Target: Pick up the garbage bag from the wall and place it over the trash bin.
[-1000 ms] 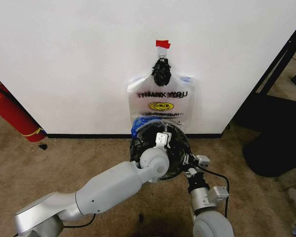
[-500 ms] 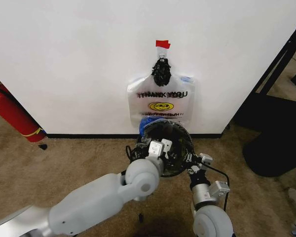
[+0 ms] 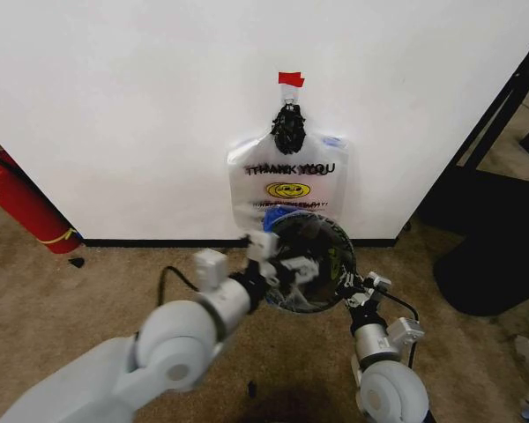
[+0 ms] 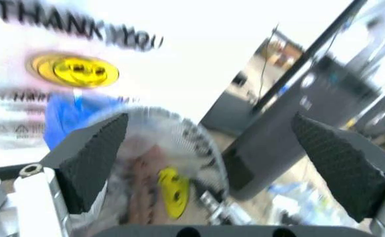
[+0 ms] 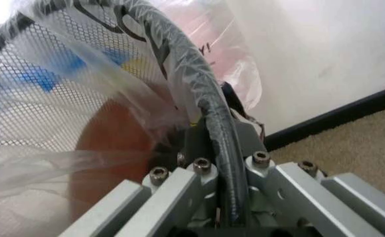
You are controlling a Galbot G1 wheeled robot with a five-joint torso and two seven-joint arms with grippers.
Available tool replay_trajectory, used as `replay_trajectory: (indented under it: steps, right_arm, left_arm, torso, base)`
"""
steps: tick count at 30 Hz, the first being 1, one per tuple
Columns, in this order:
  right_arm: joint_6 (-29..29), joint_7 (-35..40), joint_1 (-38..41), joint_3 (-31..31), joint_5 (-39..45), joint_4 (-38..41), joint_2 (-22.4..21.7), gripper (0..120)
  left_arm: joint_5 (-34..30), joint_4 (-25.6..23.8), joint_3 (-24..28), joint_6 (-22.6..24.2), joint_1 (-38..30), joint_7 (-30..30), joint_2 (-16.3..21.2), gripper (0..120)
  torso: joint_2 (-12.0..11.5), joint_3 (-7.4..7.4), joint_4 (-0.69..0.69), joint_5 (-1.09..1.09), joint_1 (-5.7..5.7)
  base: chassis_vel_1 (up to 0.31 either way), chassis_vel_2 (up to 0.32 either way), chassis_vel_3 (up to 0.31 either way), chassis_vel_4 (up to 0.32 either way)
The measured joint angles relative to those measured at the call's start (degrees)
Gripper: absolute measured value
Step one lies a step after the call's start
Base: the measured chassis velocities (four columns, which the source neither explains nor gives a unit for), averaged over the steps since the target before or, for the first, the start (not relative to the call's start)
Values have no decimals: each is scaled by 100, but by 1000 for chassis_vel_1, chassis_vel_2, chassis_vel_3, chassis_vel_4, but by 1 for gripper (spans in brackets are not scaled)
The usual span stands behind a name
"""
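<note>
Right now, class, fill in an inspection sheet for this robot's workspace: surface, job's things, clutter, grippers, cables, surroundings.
Surface: brown carpet meeting the white wall at a black baseboard.
Job's things: trash bin with garbage bag film draped over its rim and mesh; more printed bags hang from a black knot under red tape.
Clutter: small dark scrap on the carpet.
Grippers: left gripper open before the bin; right gripper clamped on the bin's rim.
Cables: black cable on the left wrist.
Surroundings: red fire extinguisher, black stand.
</note>
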Motion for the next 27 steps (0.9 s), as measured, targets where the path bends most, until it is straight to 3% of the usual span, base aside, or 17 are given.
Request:
replay_trajectory:
  steps: [3, 9, 13, 16, 21, 25, 27]
  right_arm:
    - [37, -35, -21, 22, 0, -42, -31, 0]
    - [59, -77, -39, 16, 9, -27, -45, 0]
    - [34, -111, -25, -16, 54, 83, -101, 0]
    - [20, -122, -28, -16, 54, 125, -127, 0]
    - [-35, -121, -25, -35, 17, 195, -149, 0]
    - [-51, -112, -29, -33, -29, 219, -147, 0]
    - [-53, -108, -27, -33, -32, 219, -150, 0]
  left_arm:
    - [-477, -85, -445, -62, 64, 52, 63, 98]
    - [-854, 174, -620, 72, -79, -18, 51, 98]
    - [-819, 866, -576, 313, -67, -37, -52, 100]
    - [-757, 1100, -544, 343, -77, -4, -117, 100]
    - [-875, 1497, -554, 336, -160, -24, -290, 95]
    - [-1035, 1586, -572, 262, -164, -71, -365, 78]
    - [-1038, 1577, -568, 249, -156, -66, -365, 75]
  torso:
    - [0, 0, -3, 1, 0]
    - [-1, 0, -5, 1, 0]
    - [-2, 0, -2, 0, 0]
    - [-2, 1, -2, 0, 0]
    - [-3, 1, -2, 2, 0]
    - [-3, 1, -3, 1, 0]
    - [-3, 1, -3, 1, 0]
  base:
    - [0, 0, 0, 0]
    - [0, 0, 0, 0]
    - [0, 0, 0, 0]
    - [0, 0, 0, 0]
    - [0, 0, 0, 0]
    - [0, 0, 0, 0]
    - [0, 0, 0, 0]
